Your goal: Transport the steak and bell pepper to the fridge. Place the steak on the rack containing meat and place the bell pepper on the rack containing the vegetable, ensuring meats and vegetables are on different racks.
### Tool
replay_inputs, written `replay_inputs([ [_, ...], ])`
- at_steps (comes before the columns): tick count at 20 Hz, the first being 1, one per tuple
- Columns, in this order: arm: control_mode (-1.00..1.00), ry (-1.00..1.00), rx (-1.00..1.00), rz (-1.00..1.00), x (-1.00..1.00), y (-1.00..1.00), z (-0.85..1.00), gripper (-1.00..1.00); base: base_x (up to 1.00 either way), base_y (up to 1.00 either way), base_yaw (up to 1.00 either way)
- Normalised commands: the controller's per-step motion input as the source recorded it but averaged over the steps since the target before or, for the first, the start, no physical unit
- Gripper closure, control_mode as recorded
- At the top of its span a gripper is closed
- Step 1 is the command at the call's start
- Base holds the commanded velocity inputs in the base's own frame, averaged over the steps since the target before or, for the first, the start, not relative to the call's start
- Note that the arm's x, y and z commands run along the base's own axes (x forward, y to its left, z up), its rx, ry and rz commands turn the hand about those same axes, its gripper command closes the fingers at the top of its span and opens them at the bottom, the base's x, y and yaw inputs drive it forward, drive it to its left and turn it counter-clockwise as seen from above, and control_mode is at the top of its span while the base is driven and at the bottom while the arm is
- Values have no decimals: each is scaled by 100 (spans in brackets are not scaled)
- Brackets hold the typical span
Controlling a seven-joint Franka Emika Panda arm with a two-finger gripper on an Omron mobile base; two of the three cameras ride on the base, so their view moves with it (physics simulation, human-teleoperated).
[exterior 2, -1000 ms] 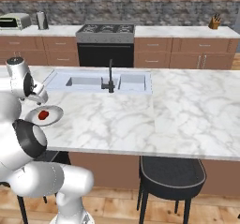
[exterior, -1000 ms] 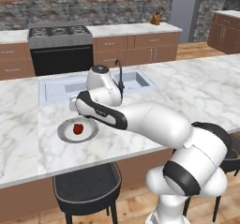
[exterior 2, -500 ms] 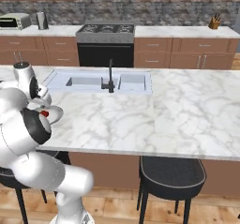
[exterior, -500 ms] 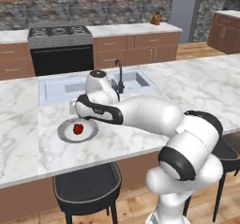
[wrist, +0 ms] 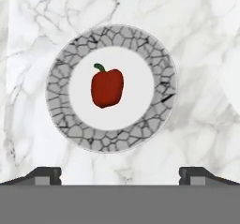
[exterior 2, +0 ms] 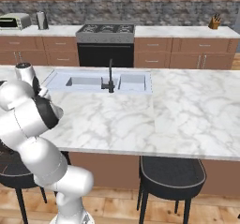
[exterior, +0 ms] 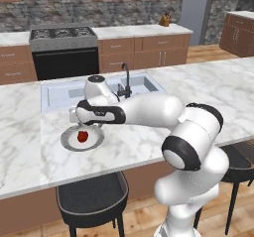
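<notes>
The small glossy red bell pepper (wrist: 107, 87) lies untouched at the centre of the round crackle-rimmed grey plate (wrist: 154, 120) on the marble counter, the gripper (wrist: 120, 174) above with jaws wide apart, so nothing appears delivered.

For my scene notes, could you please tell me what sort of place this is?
A home kitchen, rendered: a stove among wooden cabinets, a sink in a marble counter, and bar stools.
</notes>
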Motion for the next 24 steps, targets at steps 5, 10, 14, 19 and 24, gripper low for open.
replay_inputs([
  [5,-100,4,-2,0,12,7,-27,-100,0,0,0],
  [10,-100,1,-1,0,10,3,-31,-100,0,0,0],
  [14,-100,2,0,0,3,5,-27,-100,0,0,0],
  [19,-100,0,0,-2,13,5,-23,-100,0,0,0],
  [24,-100,0,0,-4,24,8,-26,-100,0,0,0],
])
